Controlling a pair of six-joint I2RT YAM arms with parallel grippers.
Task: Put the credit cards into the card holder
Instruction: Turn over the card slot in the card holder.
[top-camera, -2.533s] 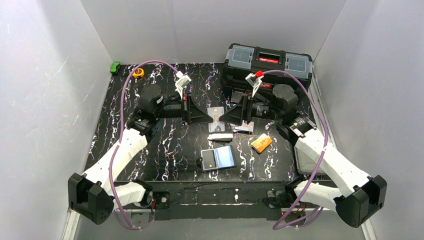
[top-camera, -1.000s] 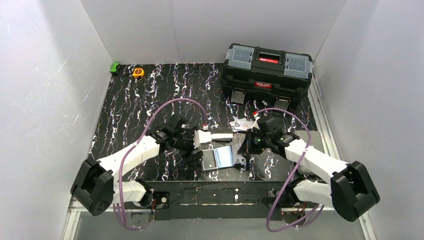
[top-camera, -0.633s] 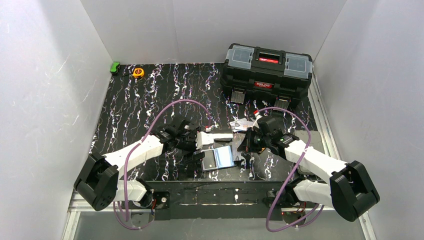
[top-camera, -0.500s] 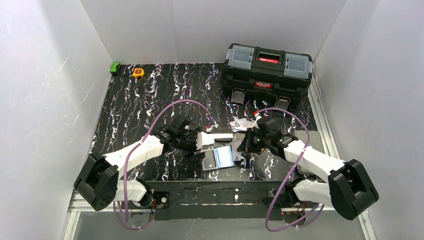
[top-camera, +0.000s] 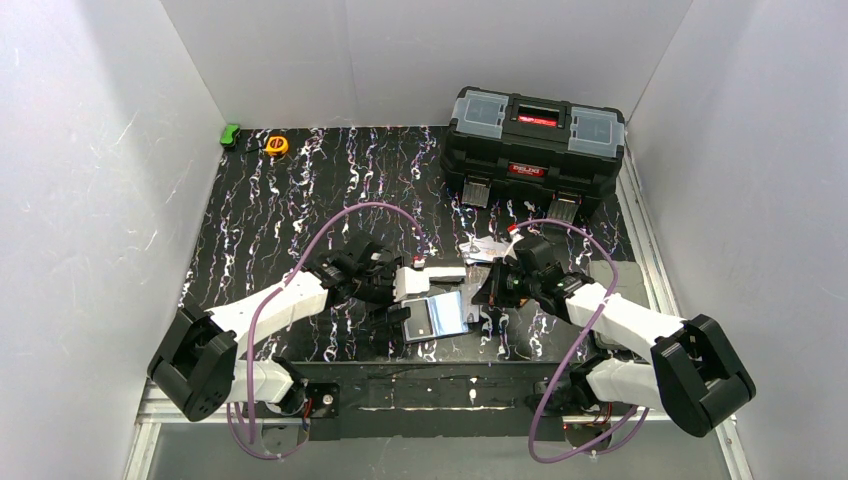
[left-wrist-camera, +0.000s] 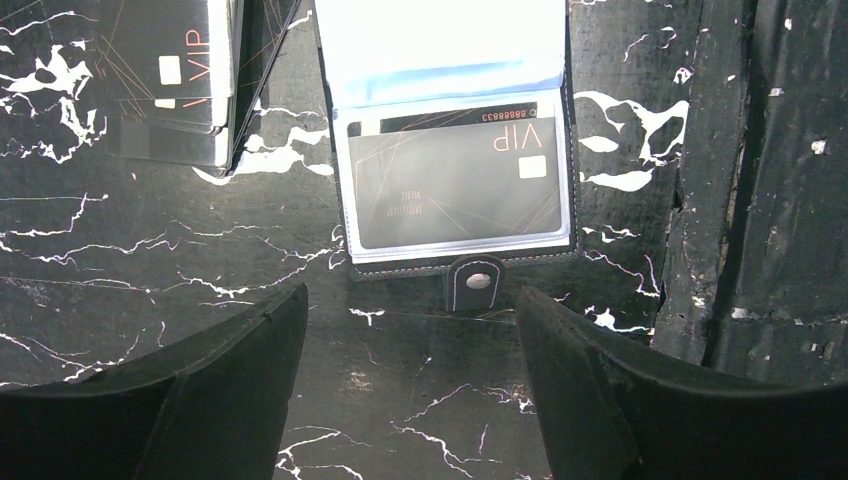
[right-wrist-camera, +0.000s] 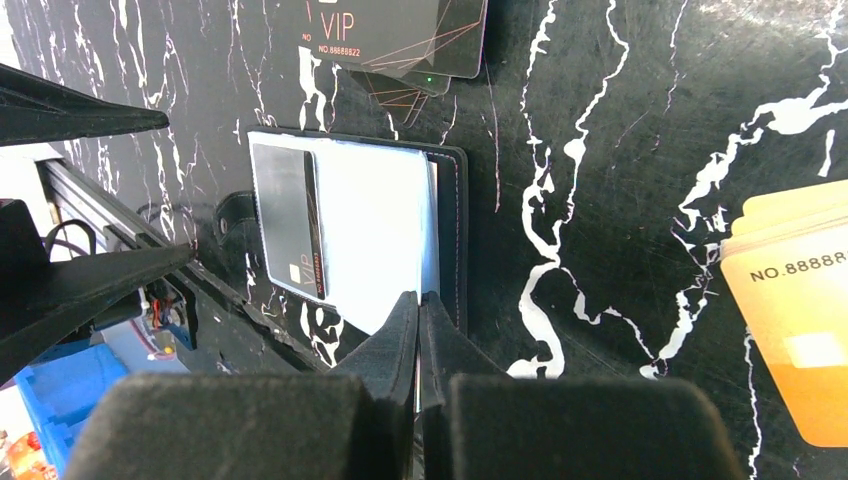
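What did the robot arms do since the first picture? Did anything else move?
Both arms pulled back from mid-table and dropped beside the card holder: the left gripper open at its clasp end, the right gripper shut at the opposite side. The right gripper now holds a card. The card holder, the card stack behind it and the toolbox stayed put.

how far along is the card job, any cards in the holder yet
Done: one dark VIP card sits in a clear sleeve of the open card holder. In hand: a card, in the right end effector; the left end effector is open above the holder, the right end effector shut over its blank page. Left: a stack of dark VIP cards beside the holder, plus the orange cards.
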